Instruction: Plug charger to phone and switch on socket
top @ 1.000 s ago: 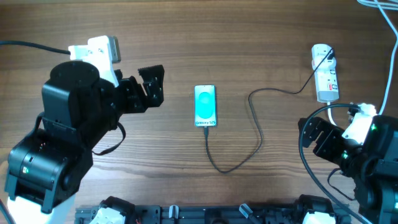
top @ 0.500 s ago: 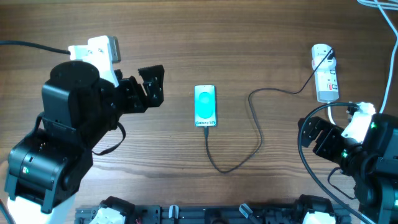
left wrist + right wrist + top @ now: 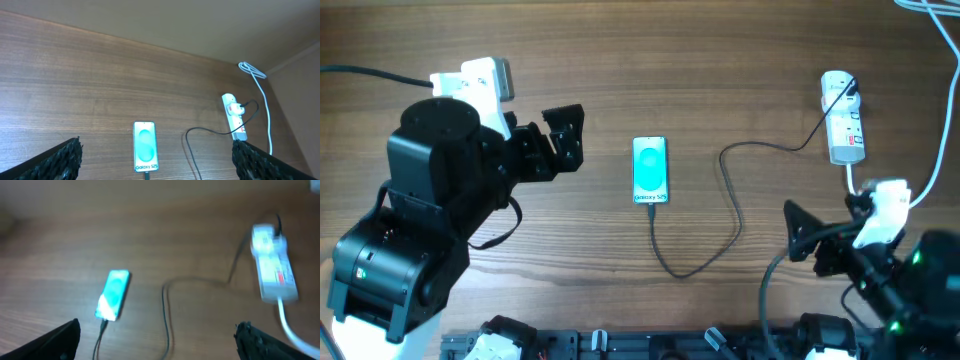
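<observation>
Phone [image 3: 651, 170] mid-table, charger [image 3: 735, 215] tip at its lower end, seating unclear. Left claw [image 3: 570, 138] and right claw [image 3: 798, 238] both apart, empty. Risk: a right reach for the socket [image 3: 842, 118] snags the cable and pulls the tip loose.

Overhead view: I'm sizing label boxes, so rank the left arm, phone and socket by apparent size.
1. left arm, by far the largest, though it rises nearer the camera.
2. socket, somewhat longer than the last.
3. phone.
</observation>
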`<state>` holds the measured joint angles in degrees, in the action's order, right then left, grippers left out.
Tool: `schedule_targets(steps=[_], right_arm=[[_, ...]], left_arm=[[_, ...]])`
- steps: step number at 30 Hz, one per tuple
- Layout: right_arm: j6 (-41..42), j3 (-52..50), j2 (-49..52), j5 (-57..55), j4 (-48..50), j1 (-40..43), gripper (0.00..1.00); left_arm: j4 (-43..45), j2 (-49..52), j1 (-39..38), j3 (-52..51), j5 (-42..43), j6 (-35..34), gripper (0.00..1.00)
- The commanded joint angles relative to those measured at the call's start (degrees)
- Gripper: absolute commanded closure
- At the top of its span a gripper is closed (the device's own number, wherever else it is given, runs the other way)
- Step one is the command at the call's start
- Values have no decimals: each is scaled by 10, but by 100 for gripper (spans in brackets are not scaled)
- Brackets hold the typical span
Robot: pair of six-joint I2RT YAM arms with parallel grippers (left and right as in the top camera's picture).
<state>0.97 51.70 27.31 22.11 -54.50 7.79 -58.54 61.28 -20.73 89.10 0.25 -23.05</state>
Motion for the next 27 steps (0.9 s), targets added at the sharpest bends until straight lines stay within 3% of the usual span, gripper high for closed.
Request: schedule_targets(steps=[1,11,27], right_arm=[[-25,-73,-65,24,66,-31,0],[-24,-267,-191,24,273,-54,0],[-22,-433,-271,-46,505,-80,0]], left_arm=[[1,1,0,2,-8,1,0],[1,1,0,2,-8,1,0],[1,1,0,2,-8,1,0]])
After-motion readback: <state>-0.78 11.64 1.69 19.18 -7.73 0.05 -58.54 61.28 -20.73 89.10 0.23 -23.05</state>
